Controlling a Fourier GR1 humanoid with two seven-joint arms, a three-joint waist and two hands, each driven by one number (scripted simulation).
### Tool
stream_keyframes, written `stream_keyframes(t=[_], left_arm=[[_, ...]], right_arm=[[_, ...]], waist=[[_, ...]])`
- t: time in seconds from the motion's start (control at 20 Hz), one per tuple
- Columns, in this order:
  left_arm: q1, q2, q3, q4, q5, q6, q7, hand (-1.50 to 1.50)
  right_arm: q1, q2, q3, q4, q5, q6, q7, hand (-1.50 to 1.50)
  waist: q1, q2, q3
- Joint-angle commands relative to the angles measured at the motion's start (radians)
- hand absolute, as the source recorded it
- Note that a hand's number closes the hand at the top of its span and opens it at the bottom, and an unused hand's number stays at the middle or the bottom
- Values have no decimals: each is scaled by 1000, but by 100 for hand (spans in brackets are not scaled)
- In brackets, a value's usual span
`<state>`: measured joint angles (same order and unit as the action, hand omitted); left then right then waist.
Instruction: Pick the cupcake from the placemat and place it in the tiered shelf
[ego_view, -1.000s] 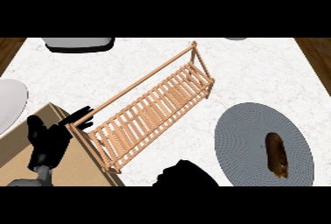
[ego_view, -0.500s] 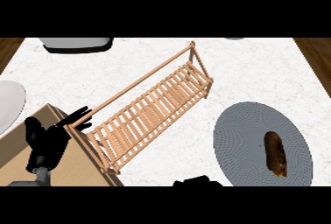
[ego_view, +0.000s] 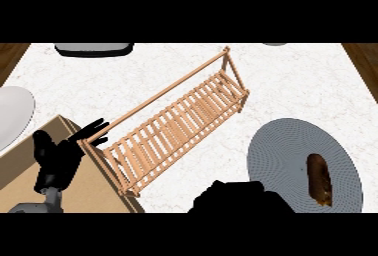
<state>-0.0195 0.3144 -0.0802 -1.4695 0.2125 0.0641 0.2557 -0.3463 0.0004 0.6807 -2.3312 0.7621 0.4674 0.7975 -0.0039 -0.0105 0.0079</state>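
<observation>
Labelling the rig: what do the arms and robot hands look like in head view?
Left robot hand: black, slim separate fingers and a thumb, on a grey forearm with a rounded wrist section. Right robot hand: only a black bulky mass at the lower edge; its forearm does not show. No cables or markings visible.

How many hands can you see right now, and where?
2. The left hand is at the lower left, fingers open, beside the wooden shelf's near end. The right hand shows as a dark shape at the bottom edge, left of the grey placemat.
</observation>
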Motion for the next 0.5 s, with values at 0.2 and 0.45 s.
stream_keyframes(t=[0.2,0.45], left_arm=[[-3,-21,13,45,28,10,65,0],[8,-55,12,69,20,33,23,0]], right_arm=[[-294,0,-214,-28,-255,-41,221,150],[-526,0,-430,114,-399,-10,262,150]], waist=[[24,9,-12],[17,9,-11]])
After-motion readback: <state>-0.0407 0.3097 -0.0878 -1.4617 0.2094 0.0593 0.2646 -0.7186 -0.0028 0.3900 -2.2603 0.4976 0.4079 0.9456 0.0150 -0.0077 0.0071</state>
